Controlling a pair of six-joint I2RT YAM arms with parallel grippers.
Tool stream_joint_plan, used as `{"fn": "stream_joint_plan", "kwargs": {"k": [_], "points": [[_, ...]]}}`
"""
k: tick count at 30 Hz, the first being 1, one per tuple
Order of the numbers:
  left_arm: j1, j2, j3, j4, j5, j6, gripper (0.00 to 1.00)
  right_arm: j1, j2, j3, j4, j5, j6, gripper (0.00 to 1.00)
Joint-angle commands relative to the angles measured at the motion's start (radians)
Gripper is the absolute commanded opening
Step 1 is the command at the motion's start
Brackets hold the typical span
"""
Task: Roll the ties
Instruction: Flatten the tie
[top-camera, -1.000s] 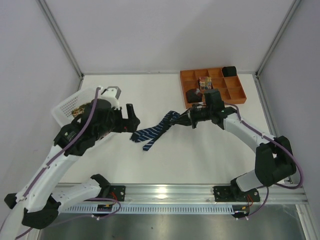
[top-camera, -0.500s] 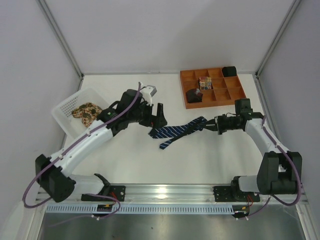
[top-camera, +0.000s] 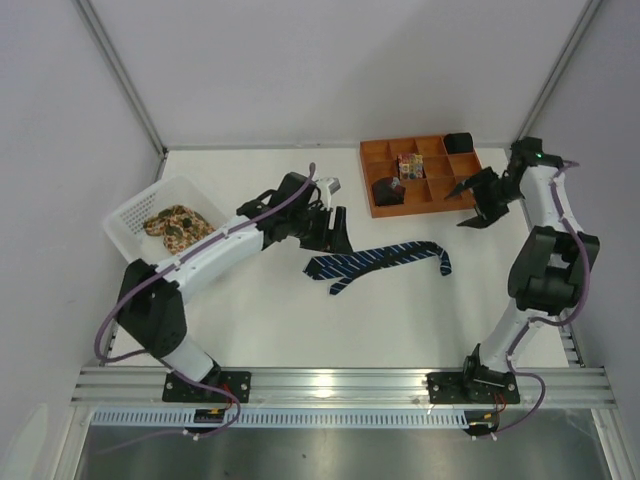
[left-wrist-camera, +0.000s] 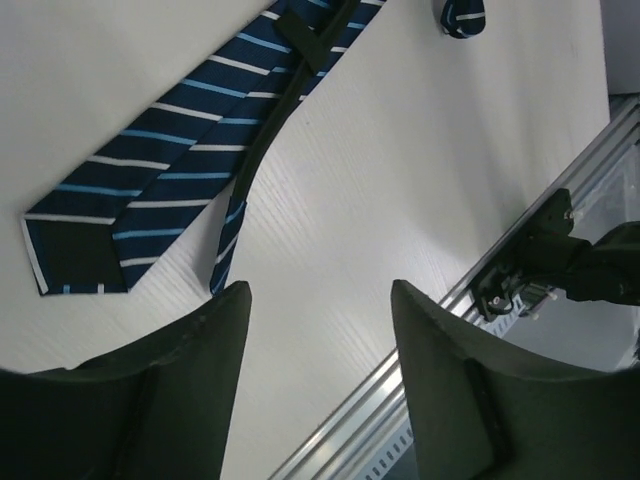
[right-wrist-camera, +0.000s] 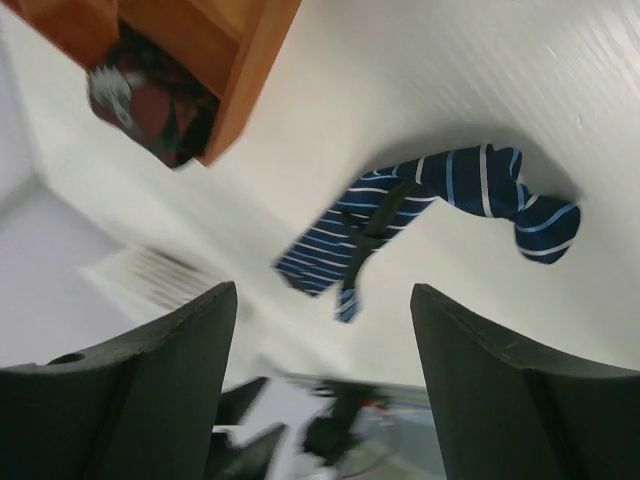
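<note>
White tabletop (top-camera: 400, 320) runs between pale grey walls, with slanted metal posts in the far corners and an aluminium rail (top-camera: 350, 382) along the near edge. On it, between the two arms, the navy tie (top-camera: 380, 258) with thin pale-blue stripes lies flat and doubled over. Its wide end sits to the left, the fold curls up at the right, and its narrow end pokes out toward the near side beside the wide end. The left wrist view shows the navy tie (left-wrist-camera: 170, 170) with the dark lining of its wide end turned up.

The left gripper (top-camera: 338, 238) hangs just beyond the tie's wide end. In its own camera the left gripper (left-wrist-camera: 320, 340) stands wide apart with only bare table between the fingers (left-wrist-camera: 200, 350), touching nothing. The right gripper (top-camera: 466, 205) is well apart from the tie, off beside the tray's right end. Seen from the wrist, the right gripper (right-wrist-camera: 320, 380) is spread wide and empty, with the navy tie (right-wrist-camera: 400, 215) lying beyond it.

At the left a white perforated basket (top-camera: 125, 215) holds the tan floral tie (top-camera: 175, 222), bunched in a heap. At the far right an orange tray (top-camera: 366, 185) with square compartments holds a dark bundle (top-camera: 388, 190) in a near-left cell, a small multicoloured item (top-camera: 408, 165) further back, and a black bundle (top-camera: 458, 142) in the far-right corner cell.
</note>
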Motion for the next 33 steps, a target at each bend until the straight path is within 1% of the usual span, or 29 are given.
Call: {"fn": "stream_joint_plan", "kwargs": {"k": [1, 2, 3, 4, 5, 6, 8, 9, 11, 12, 14, 16, 20, 22, 27, 29, 30, 33], "points": [[0.010, 0.096, 0.070, 0.034, 0.058, -0.043, 0.62, 0.180, 0.010, 0.110, -0.152, 0.321, -0.291, 0.76], [0.010, 0.145, 0.082, 0.037, 0.071, -0.057, 0.57, 0.220, -0.004, 0.111, -0.147, 0.420, -0.360, 0.74], [0.011, 0.167, 0.099, 0.031, 0.084, -0.057, 0.55, 0.296, -0.016, 0.107, -0.126, 0.460, -0.386, 0.72], [0.013, 0.194, 0.136, 0.023, 0.082, -0.054, 0.54, 0.332, -0.029, 0.098, -0.112, 0.480, -0.415, 0.71], [0.014, 0.242, 0.160, -0.022, 0.076, -0.046, 0.52, 0.358, -0.038, 0.085, -0.109, 0.496, -0.437, 0.64], [0.019, 0.266, 0.199, -0.040, 0.055, -0.043, 0.50, 0.395, -0.041, 0.078, -0.112, 0.501, -0.434, 0.60], [0.028, 0.300, 0.217, -0.066, 0.053, -0.043, 0.48, 0.410, -0.072, 0.009, -0.102, 0.502, -0.419, 0.56], [0.033, 0.326, 0.230, -0.070, 0.049, -0.043, 0.48, 0.426, -0.087, -0.026, -0.072, 0.499, -0.402, 0.55], [0.039, 0.351, 0.231, -0.089, 0.038, -0.048, 0.48, 0.436, -0.131, -0.094, -0.040, 0.513, -0.386, 0.46], [0.042, 0.371, 0.230, -0.093, 0.032, -0.055, 0.48, 0.440, -0.177, -0.175, 0.001, 0.513, -0.382, 0.41], [0.050, 0.395, 0.221, -0.087, 0.042, -0.068, 0.47, 0.438, -0.213, -0.253, 0.042, 0.517, -0.379, 0.33], [0.062, 0.425, 0.213, -0.087, 0.055, -0.072, 0.44, 0.444, -0.240, -0.332, 0.074, 0.545, -0.386, 0.33], [0.070, 0.460, 0.201, -0.089, 0.056, -0.065, 0.43, 0.449, -0.250, -0.418, 0.129, 0.559, -0.392, 0.33], [0.070, 0.477, 0.208, -0.118, 0.053, -0.060, 0.43, 0.447, -0.234, -0.441, 0.160, 0.562, -0.388, 0.33], [0.071, 0.535, 0.222, -0.170, 0.042, -0.042, 0.41, 0.447, -0.188, -0.445, 0.227, 0.599, -0.365, 0.33], [0.071, 0.538, 0.225, -0.184, 0.033, -0.036, 0.41, 0.447, -0.175, -0.451, 0.253, 0.635, -0.339, 0.31], [0.071, 0.538, 0.225, -0.187, 0.021, -0.032, 0.41, 0.449, -0.175, -0.461, 0.298, 0.634, -0.321, 0.30], [0.071, 0.550, 0.237, -0.215, 0.016, -0.017, 0.42, 0.449, -0.146, -0.467, 0.339, 0.651, -0.261, 0.30]]}}
